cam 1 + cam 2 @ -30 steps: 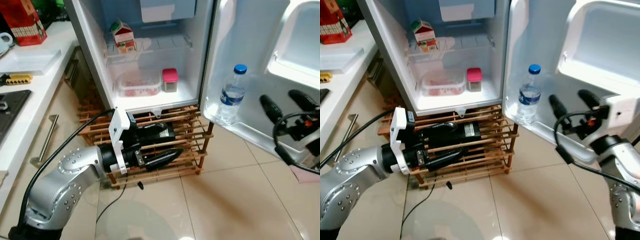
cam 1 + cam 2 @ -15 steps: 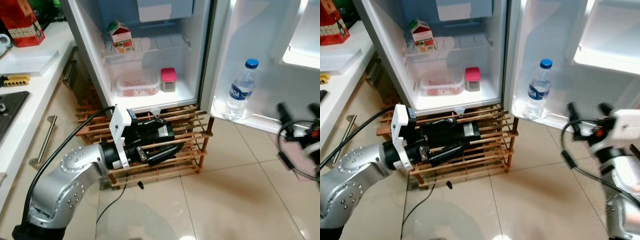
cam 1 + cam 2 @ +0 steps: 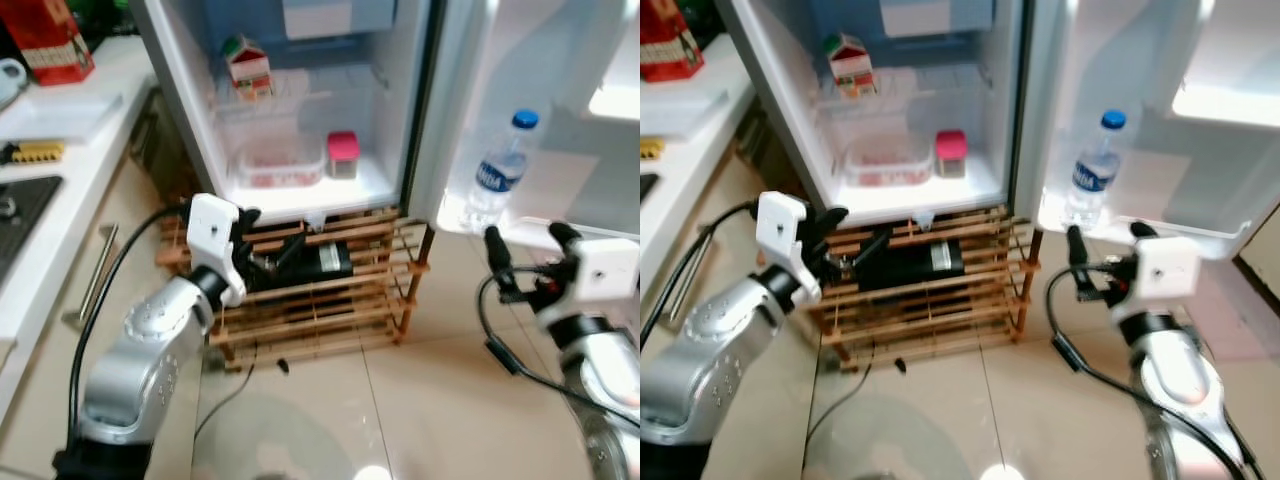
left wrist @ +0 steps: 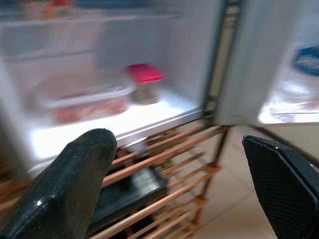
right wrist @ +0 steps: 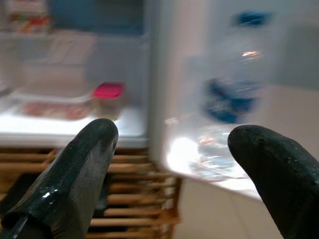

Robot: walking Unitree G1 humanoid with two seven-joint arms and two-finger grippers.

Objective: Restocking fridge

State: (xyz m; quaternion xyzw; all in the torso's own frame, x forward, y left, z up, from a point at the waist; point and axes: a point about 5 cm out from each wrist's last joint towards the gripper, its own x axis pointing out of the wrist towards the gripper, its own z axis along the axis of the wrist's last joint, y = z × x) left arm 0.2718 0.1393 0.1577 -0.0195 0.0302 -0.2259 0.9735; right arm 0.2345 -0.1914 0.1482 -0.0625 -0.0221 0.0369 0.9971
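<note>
Since a second ago the left gripper [image 4: 179, 174] has turned beside the wooden rack [image 3: 330, 300] toward the fridge [image 3: 300, 120], and the right gripper [image 3: 1102, 250] has dropped below the door shelf [image 3: 560, 225]. Both pairs of jaws are spread apart and hold nothing. The water bottle [image 3: 498, 170] stands upright in the door shelf (blue cap up). Inside sit a milk carton [image 3: 247, 66], a clear food box [image 3: 277, 165] and a pink-lidded jar [image 3: 343, 155].
</note>
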